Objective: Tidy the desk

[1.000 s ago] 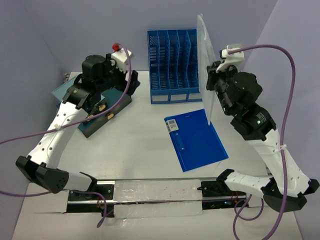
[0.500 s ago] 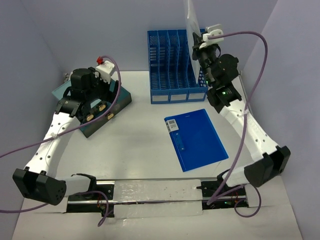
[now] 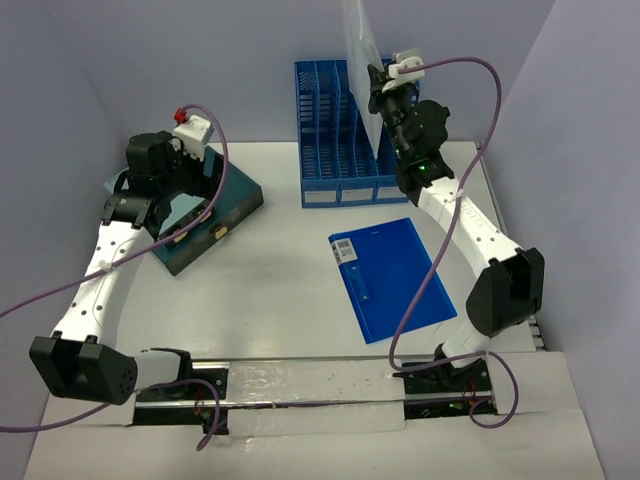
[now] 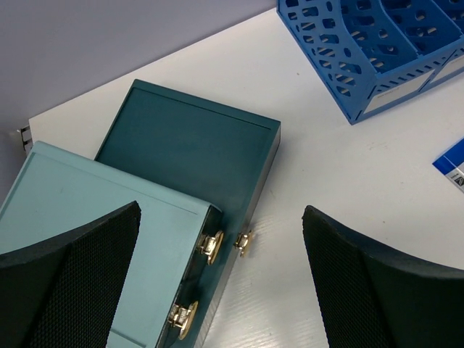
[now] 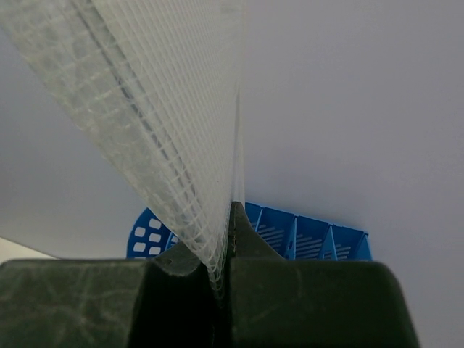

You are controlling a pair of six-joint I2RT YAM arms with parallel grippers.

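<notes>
One flat translucent gridded mesh sleeve

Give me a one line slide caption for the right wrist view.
Right gripper pinches a translucent mesh sleeve, with the blue file rack behind.

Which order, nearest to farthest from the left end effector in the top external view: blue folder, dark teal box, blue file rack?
1. dark teal box, left side, under the left end effector.
2. blue file rack, back centre.
3. blue folder, right of centre.
</notes>
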